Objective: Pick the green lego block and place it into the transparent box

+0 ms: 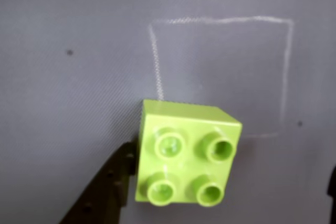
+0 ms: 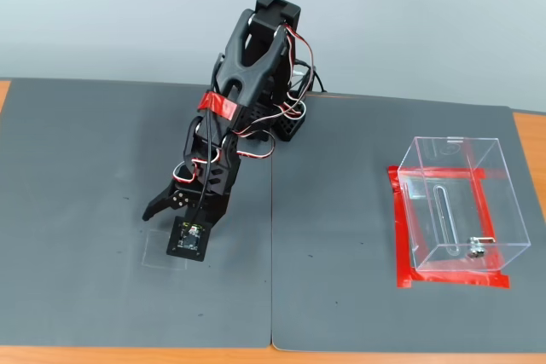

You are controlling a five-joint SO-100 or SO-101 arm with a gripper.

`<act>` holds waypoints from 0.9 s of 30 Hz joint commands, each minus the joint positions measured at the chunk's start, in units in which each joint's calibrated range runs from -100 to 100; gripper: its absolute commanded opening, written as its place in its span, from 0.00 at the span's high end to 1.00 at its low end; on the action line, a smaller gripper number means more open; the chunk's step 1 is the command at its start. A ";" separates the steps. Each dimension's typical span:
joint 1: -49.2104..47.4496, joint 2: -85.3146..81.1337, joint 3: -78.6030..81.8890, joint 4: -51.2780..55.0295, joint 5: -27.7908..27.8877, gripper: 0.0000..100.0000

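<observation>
The green lego block [image 1: 188,153] sits studs up on the grey mat, at the lower left corner of a chalk square [image 1: 220,74]. In the wrist view my gripper [image 1: 231,169] is open around it: the left finger [image 1: 107,187] touches the block's left side and the right finger shows only as a dark sliver at the right edge, well apart from the block. In the fixed view the gripper [image 2: 181,215] is low over the left mat and hides the block. The transparent box [image 2: 456,202] stands far to the right, empty, with red tape [image 2: 401,236] around its base.
Two grey mats [image 2: 341,279] cover the table, with a seam between them. The arm's base [image 2: 286,121] stands at the back centre. Wooden table edges show at the far left, the far right and the front.
</observation>
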 commanded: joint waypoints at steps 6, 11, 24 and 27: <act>-0.03 -0.11 -2.35 -0.58 0.24 0.63; -0.03 -0.11 -2.08 -1.27 0.24 0.74; -0.03 -0.11 -1.99 -1.36 0.24 0.77; -0.03 -0.11 -1.99 -1.36 0.24 0.83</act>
